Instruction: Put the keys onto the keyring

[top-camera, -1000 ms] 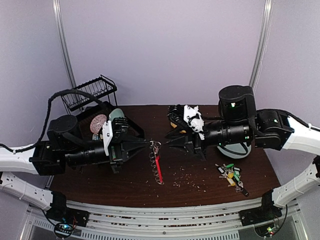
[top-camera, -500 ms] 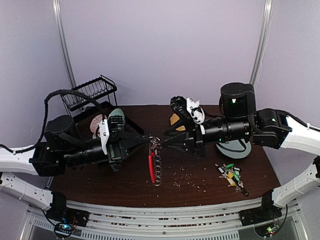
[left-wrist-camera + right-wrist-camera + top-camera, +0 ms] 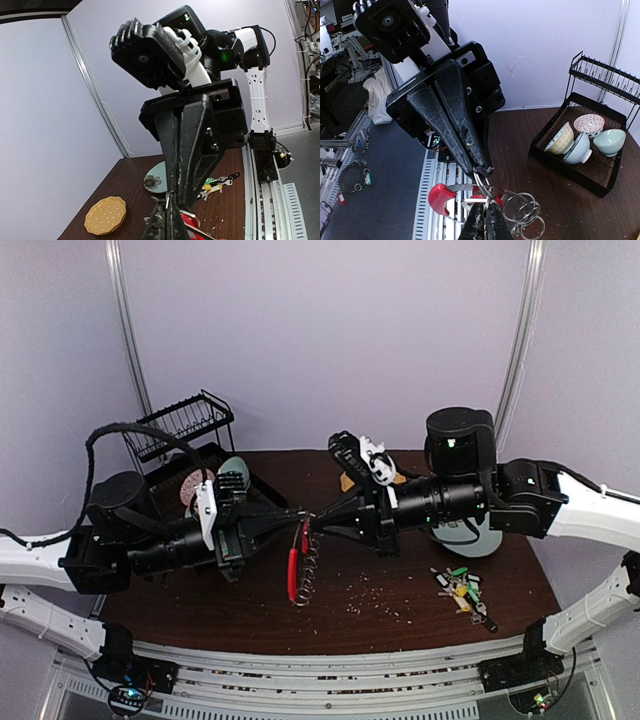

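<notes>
The keyring (image 3: 298,570) hangs in the air between my two grippers, with its red arc (image 3: 291,572) to the left and its silver loops (image 3: 311,570) to the right. My left gripper (image 3: 299,517) is shut on a loop at the ring's top. My right gripper (image 3: 316,521) meets it tip to tip and is shut on a neighbouring loop. In the right wrist view my right gripper (image 3: 485,209) pinches wire beside the red arc (image 3: 439,197). In the left wrist view my left gripper (image 3: 167,209) is also shut. The keys (image 3: 462,588) lie bunched on the table at the right.
A black dish rack (image 3: 190,455) with bowls (image 3: 580,137) stands at the back left. A yellow dotted plate (image 3: 105,215) and a teal flower plate (image 3: 154,178) lie behind the right arm. Crumbs (image 3: 375,595) dot the brown table (image 3: 400,610).
My right gripper has moved left and closed on the ring's top beside the left gripper. The hanging keyring has swung left and turned, so the red arc is now on the left.
</notes>
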